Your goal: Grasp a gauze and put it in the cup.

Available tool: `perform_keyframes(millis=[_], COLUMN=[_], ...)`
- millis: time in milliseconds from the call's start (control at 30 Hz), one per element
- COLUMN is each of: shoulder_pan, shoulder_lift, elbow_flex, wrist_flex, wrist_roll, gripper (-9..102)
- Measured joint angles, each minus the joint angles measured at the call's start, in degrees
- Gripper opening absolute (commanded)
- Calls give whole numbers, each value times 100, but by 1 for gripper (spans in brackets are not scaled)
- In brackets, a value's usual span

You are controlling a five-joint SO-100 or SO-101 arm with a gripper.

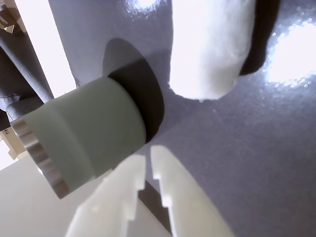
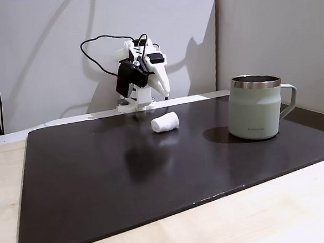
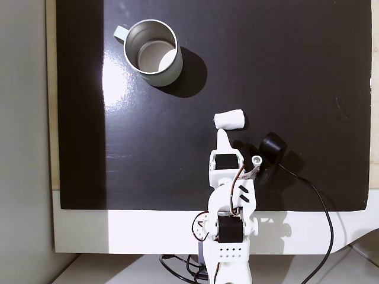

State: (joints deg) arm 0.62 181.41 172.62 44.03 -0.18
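Near mat's centre, gauze (image 3: 229, 119), cup (image 3: 155, 70) well apart.

I see the gauze (image 2: 165, 122) as soft, fuzzy white cloth. My claw (image 1: 148, 165) looks like smooth matt white plastic. The cup (image 2: 254, 114) has a matt sage coat and shiny steel rim. The black mat (image 3: 284, 71) is glossy; the desk (image 2: 257, 215) pale wood.

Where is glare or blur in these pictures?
Wrist view: strong glare on the mat, and the near gauze looks overexposed and soft. Top-down fixed view: a bright patch beside the cup. Side fixed view: the cup's shadow falls left.
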Motion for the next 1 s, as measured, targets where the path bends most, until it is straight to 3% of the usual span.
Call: perform_keyframes(millis=[767,1000], shoulder_pan=[0,-378], shoulder_lift=[0,-44], elbow_flex=[-9,-1230], wrist_flex=[-26,879], wrist_roll=[0,-281], gripper=[0,0])
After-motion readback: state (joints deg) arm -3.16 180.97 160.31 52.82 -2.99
